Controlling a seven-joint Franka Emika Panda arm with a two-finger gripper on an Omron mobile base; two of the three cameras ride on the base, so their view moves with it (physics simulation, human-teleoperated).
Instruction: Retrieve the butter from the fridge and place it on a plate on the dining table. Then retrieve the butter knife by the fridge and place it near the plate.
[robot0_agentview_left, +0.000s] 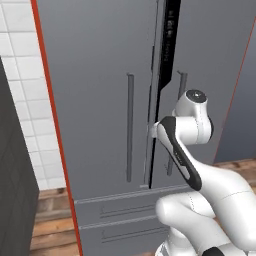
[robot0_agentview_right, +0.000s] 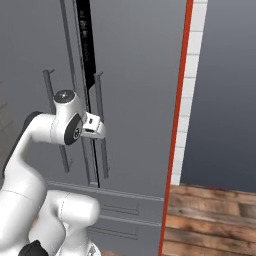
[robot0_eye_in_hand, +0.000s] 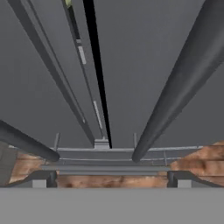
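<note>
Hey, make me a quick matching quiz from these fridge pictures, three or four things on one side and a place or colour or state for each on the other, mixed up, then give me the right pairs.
Things:
1. fridge doors
2. side edge of the fridge
3. bottom drawers
4. floor

States:
A. brown wooden planks
B. red
C. shut, stacked below the doors
D. parted by a narrow dark gap

Pairs: 1-D, 2-B, 3-C, 4-A

The gripper hangs in front of the gap, by the right door's bar handle.
</note>
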